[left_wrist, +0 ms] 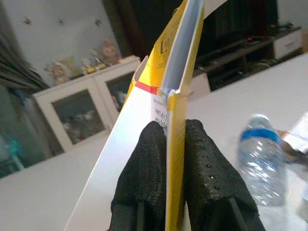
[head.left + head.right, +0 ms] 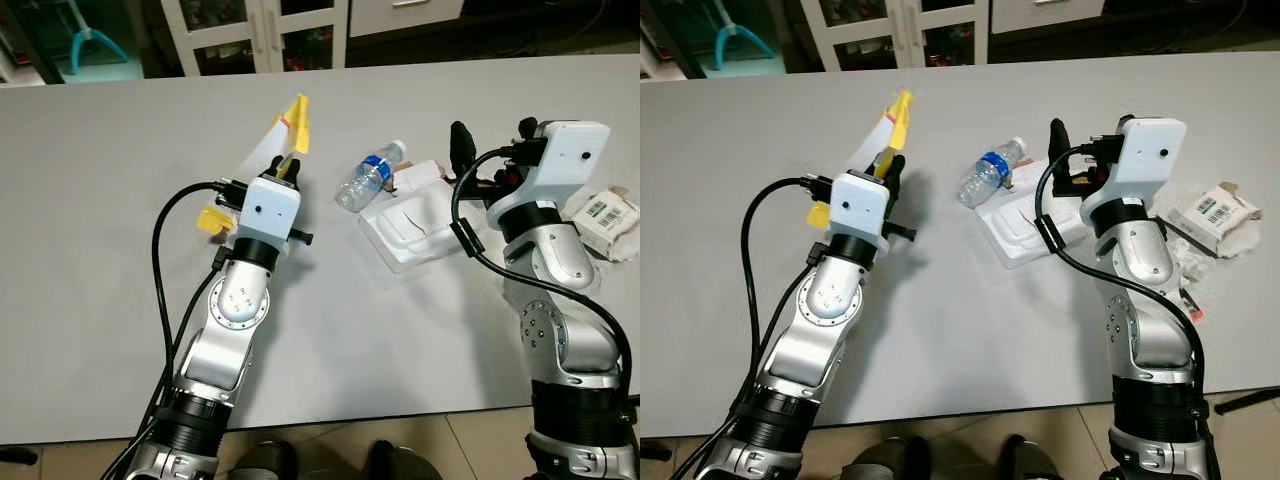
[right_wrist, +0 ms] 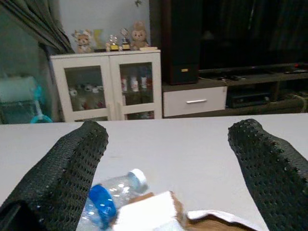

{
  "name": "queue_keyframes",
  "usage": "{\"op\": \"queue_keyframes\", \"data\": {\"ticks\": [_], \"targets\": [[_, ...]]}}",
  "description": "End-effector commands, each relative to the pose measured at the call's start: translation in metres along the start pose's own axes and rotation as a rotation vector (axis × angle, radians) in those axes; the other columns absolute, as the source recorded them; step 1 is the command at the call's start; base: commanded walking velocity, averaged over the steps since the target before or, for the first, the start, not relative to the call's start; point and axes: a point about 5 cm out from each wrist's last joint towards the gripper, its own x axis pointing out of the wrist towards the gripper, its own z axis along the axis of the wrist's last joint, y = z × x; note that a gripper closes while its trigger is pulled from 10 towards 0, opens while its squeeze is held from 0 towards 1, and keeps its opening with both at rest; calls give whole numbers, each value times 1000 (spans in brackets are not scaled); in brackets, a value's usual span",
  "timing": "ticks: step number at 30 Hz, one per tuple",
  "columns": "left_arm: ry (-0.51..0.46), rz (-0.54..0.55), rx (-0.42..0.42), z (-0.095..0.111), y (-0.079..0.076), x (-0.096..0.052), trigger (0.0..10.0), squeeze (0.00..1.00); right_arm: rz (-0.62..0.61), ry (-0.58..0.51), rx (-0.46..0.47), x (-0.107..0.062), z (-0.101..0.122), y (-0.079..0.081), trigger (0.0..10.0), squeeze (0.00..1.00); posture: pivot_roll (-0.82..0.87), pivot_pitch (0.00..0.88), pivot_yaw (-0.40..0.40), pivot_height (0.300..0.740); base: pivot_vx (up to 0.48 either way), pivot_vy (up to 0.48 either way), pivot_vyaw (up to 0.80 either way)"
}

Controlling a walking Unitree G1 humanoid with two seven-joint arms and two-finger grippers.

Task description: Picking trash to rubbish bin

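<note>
Left gripper [image 1: 175, 144] held the trash; right gripper [image 3: 171, 168] waited wide.

I had the flattened yellow carton [image 2: 288, 135] pinched upright between the left fingers, raised over the table [image 2: 100, 250] on the left. My right fingers stood spread near the bottle [image 2: 370, 178] and the white tray [image 2: 415, 230], touching neither.

The yellow carton [image 1: 175, 62] runs off the top edge of the left wrist view, and its small print is too blurred to read. The left gripper [image 2: 291, 166] is mostly hidden behind its own white wrist housing at centre left. The plastic bottle [image 3: 108, 199] is cut off by the bottom edge, lower left, in the right wrist view.
</note>
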Motion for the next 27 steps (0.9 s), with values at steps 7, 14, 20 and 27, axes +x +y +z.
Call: {"op": "queue_keyframes", "data": {"ticks": [7,14,20,27], "targets": [[-18,-34,10,2,-2,10,10000,0,-37,7,-32,1,4,-9,10000,0,-29,205,33,740,0,0,0],[-26,-10,19,4,3,20,10000,0,-68,18,-29,2,0,-13,10000,0,-18,198,52,740,0,0,0],[-21,1,29,3,6,20,10000,0,-68,31,-15,1,-3,-11,10000,0,-9,201,53,740,0,0,0],[-20,8,34,4,5,16,10000,0,-46,53,-14,0,-7,-9,10000,0,1,206,46,740,0,0,0]]}}
